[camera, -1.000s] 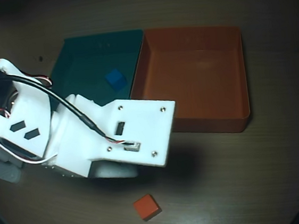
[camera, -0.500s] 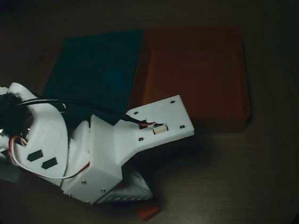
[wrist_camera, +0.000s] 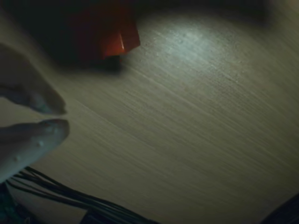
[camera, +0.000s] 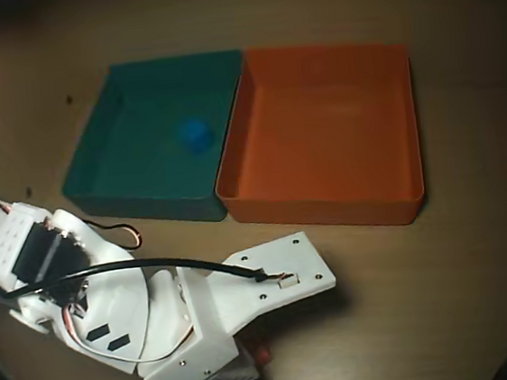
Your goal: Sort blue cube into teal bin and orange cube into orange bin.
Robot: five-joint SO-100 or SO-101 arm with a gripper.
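Orange cube (wrist_camera: 117,39) resting on the table (wrist_camera: 196,121), ahead of and apart from the gripper (wrist_camera: 56,116), whose jaws appear narrowly parted though the dim wrist view leaves this uncertain; widen them, centre over the cube, then descend; blue cube (camera: 196,134) already lies in the teal bin (camera: 96,157).

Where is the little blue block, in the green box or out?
In. The blue cube sits on the floor of the teal bin, inside its walls, in the overhead view.
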